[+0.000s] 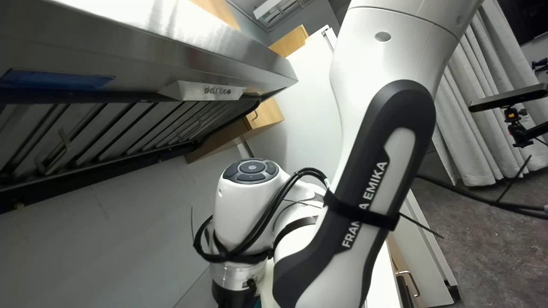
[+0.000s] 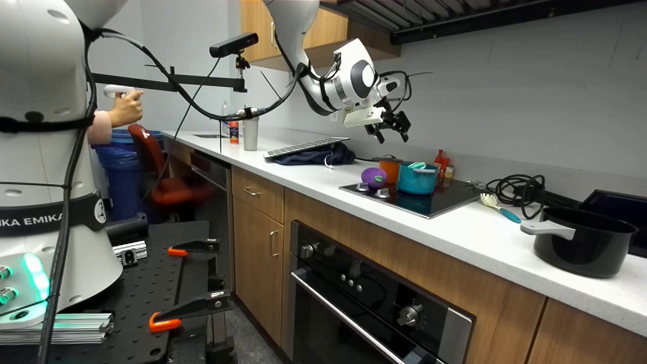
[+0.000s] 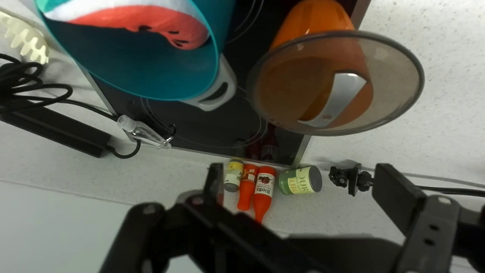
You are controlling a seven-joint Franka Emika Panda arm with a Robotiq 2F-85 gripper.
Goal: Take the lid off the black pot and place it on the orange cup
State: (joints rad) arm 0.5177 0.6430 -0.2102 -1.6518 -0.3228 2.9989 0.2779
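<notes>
The lid, see-through grey-brown with a dark rim and a grey handle, rests on top of the orange cup (image 3: 316, 21) in the wrist view. The lid (image 3: 390, 76) is wider than the cup. In an exterior view the lid (image 2: 388, 157) sits on the orange cup (image 2: 390, 173) on the cooktop. The black pot (image 2: 581, 242) stands on the counter at the right with no lid on it. My gripper (image 2: 393, 136) is open and empty above the cup, apart from the lid. Its spread fingers also show in the wrist view (image 3: 301, 184); it is mostly cut off in an exterior view.
A teal pot (image 2: 415, 179) holding a watermelon-pattern cloth stands beside the cup, with a purple ball-like thing (image 2: 374, 178) in front. Red bottles (image 3: 263, 189) and a green can (image 3: 301, 180) stand behind. A range hood (image 1: 150, 64) hangs above. Cables (image 2: 520, 189) and a brush (image 2: 498, 206) lie rightward.
</notes>
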